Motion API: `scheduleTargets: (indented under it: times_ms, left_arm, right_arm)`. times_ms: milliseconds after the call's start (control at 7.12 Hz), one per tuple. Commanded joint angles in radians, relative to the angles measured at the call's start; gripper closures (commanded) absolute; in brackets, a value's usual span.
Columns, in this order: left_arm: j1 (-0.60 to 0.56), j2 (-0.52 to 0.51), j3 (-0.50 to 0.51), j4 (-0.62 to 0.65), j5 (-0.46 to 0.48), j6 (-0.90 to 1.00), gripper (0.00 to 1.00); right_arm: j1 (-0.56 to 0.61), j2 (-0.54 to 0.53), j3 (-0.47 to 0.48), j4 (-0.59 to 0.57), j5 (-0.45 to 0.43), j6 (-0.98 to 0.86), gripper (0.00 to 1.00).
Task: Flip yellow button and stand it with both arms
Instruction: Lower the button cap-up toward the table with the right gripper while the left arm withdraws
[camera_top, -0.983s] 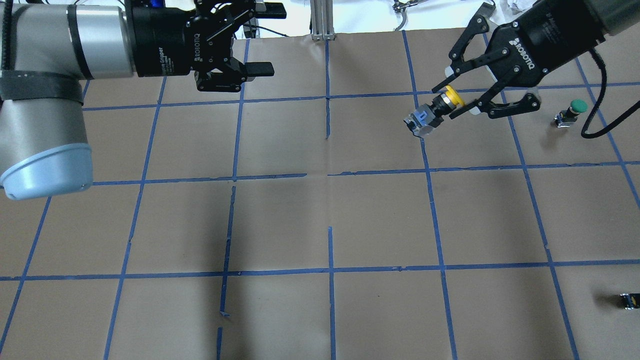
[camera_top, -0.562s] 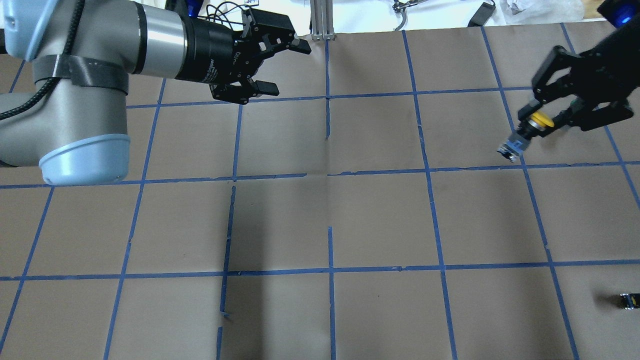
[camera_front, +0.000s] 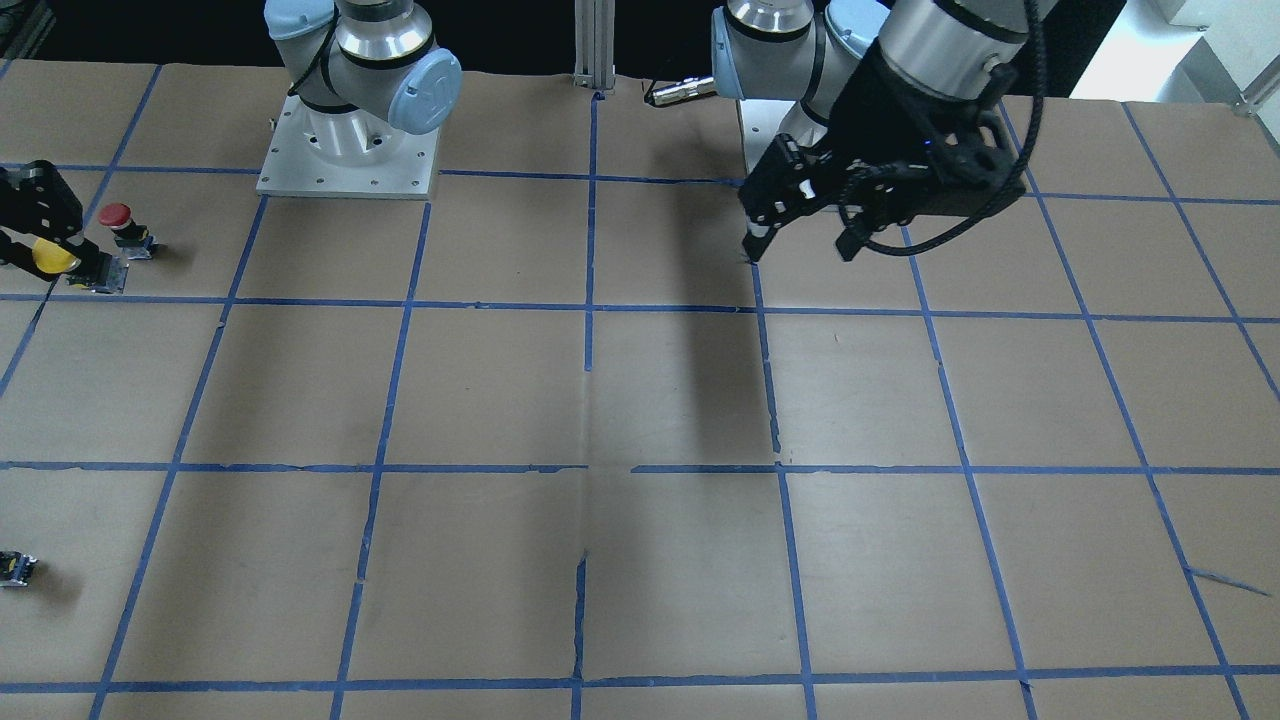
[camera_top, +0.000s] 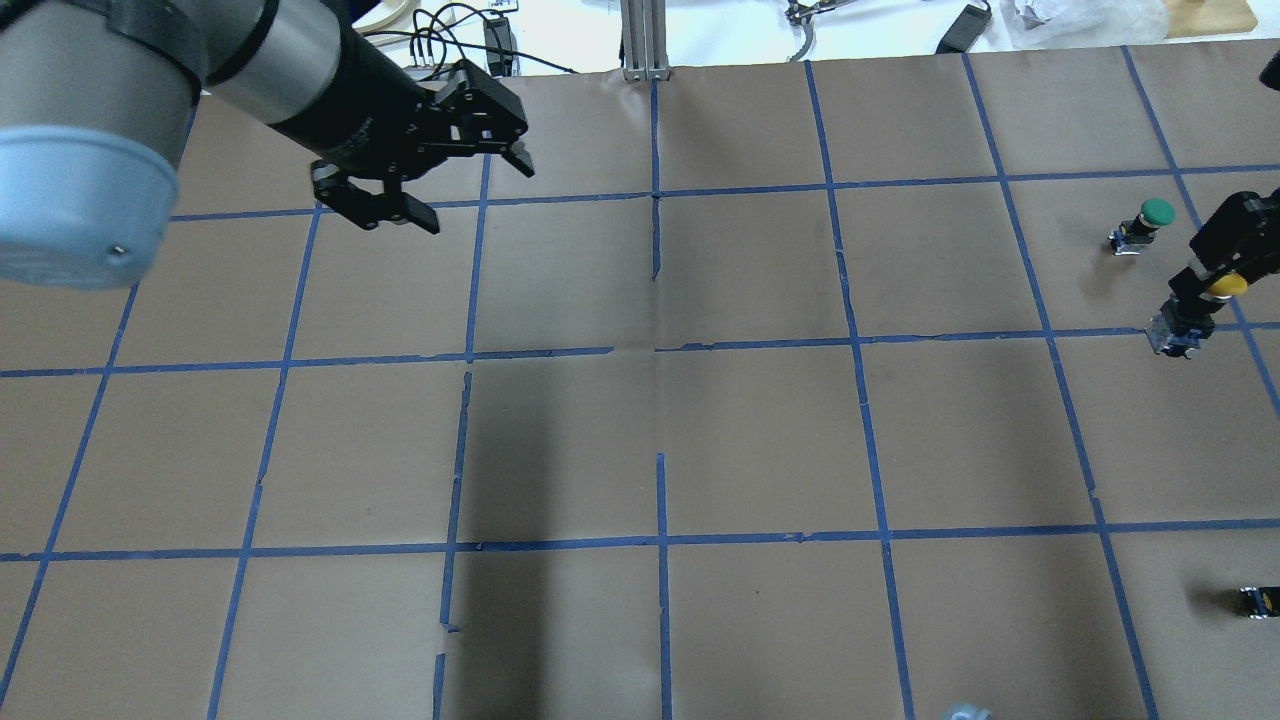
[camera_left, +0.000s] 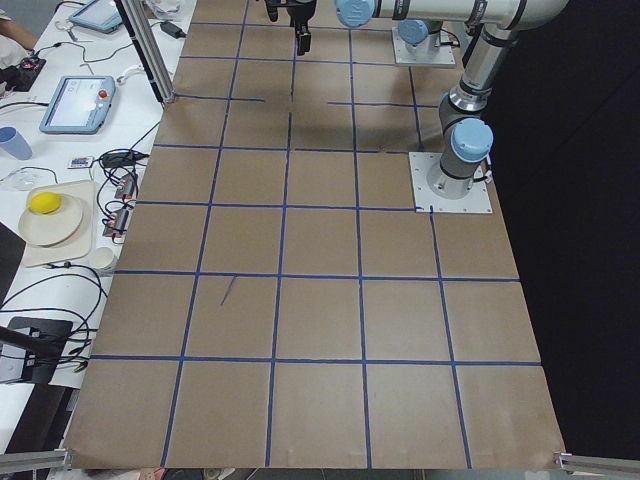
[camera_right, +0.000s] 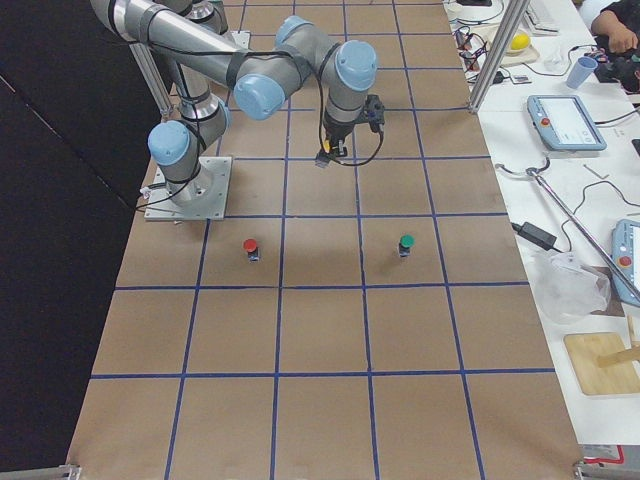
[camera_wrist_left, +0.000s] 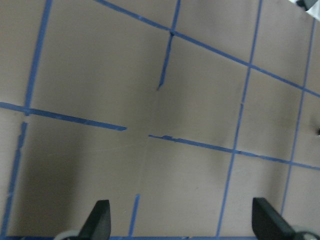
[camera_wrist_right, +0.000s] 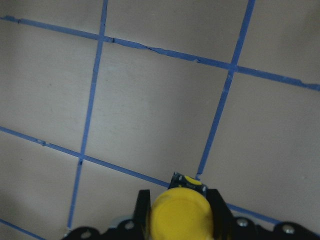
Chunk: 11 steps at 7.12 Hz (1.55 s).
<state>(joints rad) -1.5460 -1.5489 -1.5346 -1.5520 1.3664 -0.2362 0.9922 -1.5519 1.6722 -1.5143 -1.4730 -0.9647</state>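
Observation:
The yellow button (camera_top: 1224, 286) is held in my right gripper (camera_top: 1215, 275) at the far right edge of the overhead view. Its cap is between the fingers and its grey body (camera_top: 1174, 336) points down at the paper, slightly tilted. The body hangs clear of the table. The button also shows in the front view (camera_front: 52, 258) and in the right wrist view (camera_wrist_right: 182, 217). My left gripper (camera_top: 475, 195) is open and empty above the far left of the table. It also shows in the front view (camera_front: 800, 245) and in the left wrist view (camera_wrist_left: 182, 225).
A green-capped button (camera_top: 1155, 213) stands just beyond the right gripper. A red-capped button (camera_front: 118, 216) stands beside it in the front view. Its dark body shows at the right edge of the overhead view. An aluminium post (camera_top: 645, 40) stands at the far edge.
My right gripper has carried the yellow button to the right and lower, out to the table's right edge. My left gripper has drawn back to the left and turned, still open.

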Motion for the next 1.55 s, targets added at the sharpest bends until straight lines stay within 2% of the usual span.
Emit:
scheduleTargets:
  times_ms: [0, 140, 281, 421, 562, 702, 983, 1405]
  left_arm:
    - [0.076, -0.013, 0.036, -0.08, 0.234, 0.087, 0.01]
    - [0.061, -0.011, 0.021, -0.079, 0.27, 0.075, 0.0]
    - [0.035, 0.002, -0.022, -0.076, 0.278, 0.096, 0.01]
    - [0.027, 0.001, -0.053, -0.062, 0.273, 0.077, 0.0]
    - [0.027, -0.007, -0.056, -0.007, 0.258, 0.087, 0.0]
    - [0.027, -0.005, -0.067, 0.013, 0.206, 0.104, 0.0]
    - [0.029, -0.005, -0.074, 0.013, 0.2, 0.203, 0.0]
    - [0.035, -0.017, -0.075, 0.013, 0.204, 0.219, 0.0]
  right_arm:
    - [-0.068, 0.025, 0.097, -0.203, -0.029, -0.348, 0.92]
    - [-0.11, 0.062, 0.151, -0.33, -0.027, -0.546, 0.92]
    - [-0.124, 0.1, 0.17, -0.43, -0.032, -0.643, 0.92]
    - [-0.132, 0.111, 0.178, -0.452, -0.032, -0.657, 0.93]
    - [-0.151, 0.118, 0.184, -0.449, -0.026, -0.664, 0.93]
    - [-0.155, 0.14, 0.185, -0.451, -0.026, -0.775, 0.93]
    - [-0.167, 0.208, 0.187, -0.448, -0.017, -1.047, 0.93]
    - [-0.233, 0.239, 0.195, -0.425, 0.017, -1.352, 0.92]
